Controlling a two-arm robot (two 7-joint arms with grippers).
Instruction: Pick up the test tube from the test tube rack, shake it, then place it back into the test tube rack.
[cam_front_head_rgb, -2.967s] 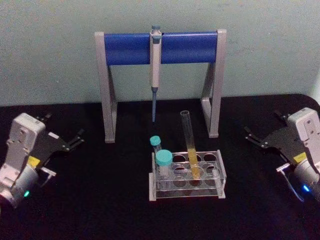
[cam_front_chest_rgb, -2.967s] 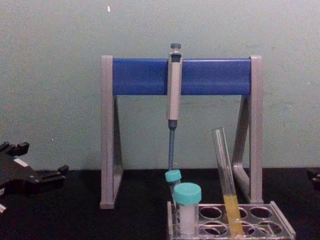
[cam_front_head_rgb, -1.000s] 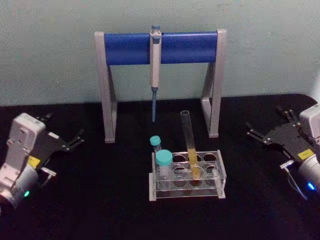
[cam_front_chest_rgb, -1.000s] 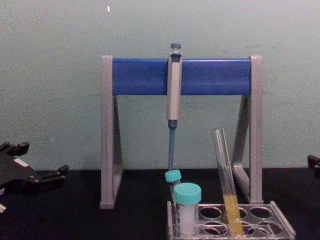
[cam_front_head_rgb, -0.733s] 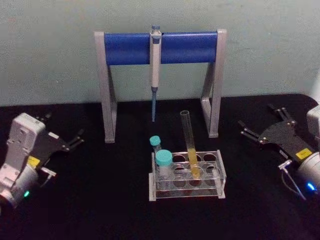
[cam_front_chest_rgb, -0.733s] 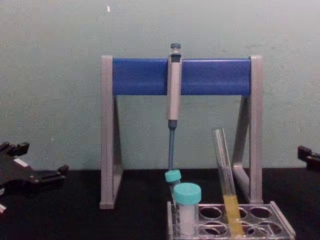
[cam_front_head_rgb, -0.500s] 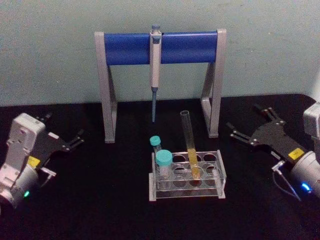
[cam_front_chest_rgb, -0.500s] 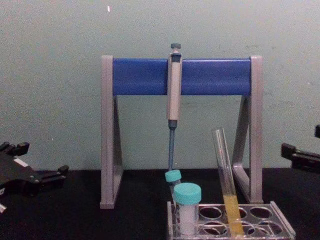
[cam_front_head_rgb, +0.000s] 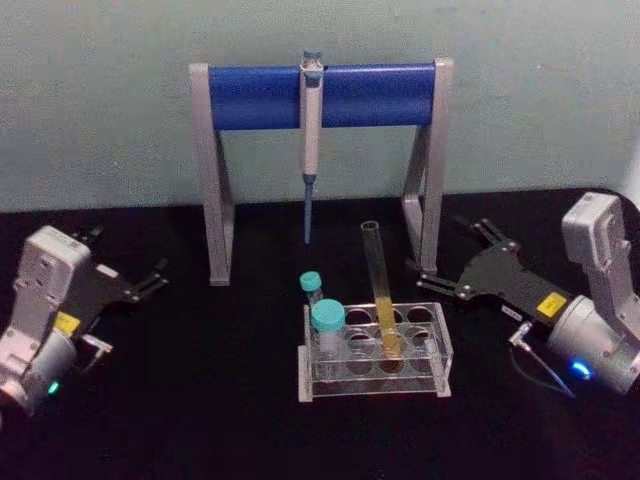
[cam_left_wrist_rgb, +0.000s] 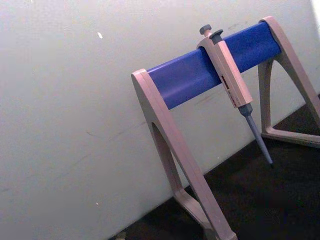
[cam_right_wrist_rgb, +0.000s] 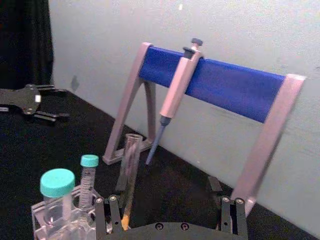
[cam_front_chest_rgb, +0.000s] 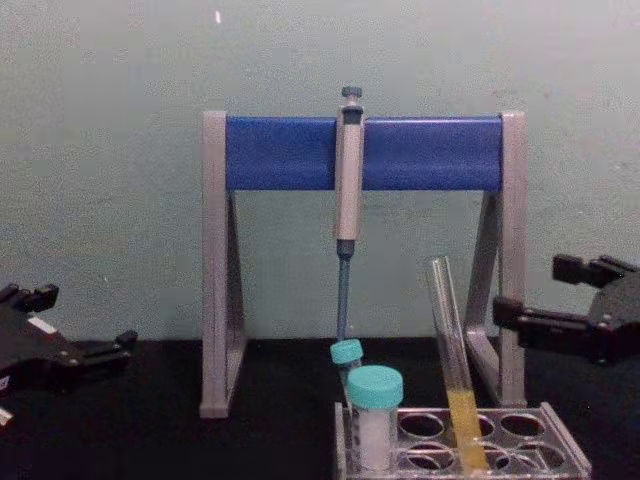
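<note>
At the middle of the black worktop (cam_front_head_rgb: 200, 410) sits the clear rack (cam_front_head_rgb: 375, 386), holding the tube (cam_front_head_rgb: 377, 270) in a hole right of centre and two teal-capped vials (cam_front_head_rgb: 327, 318) in its left column. Yellow-orange liquid (cam_front_head_rgb: 388, 335) fills the tube's lower part. Its long axis is near upright, open mouth up, the top leaning a little left and far. Behind the rack rises a grey-and-blue stand (cam_front_head_rgb: 260, 97) with a pipette (cam_front_head_rgb: 311, 120) hanging tip down, left of the tube's mouth. The right gripper (cam_front_head_rgb: 445, 247) hovers just right of the tube, beside the stand's right leg, fingers spread wide, empty and apart from the glass. The left gripper (cam_front_head_rgb: 128, 252) sits well off to the left, fingers released too.
</note>
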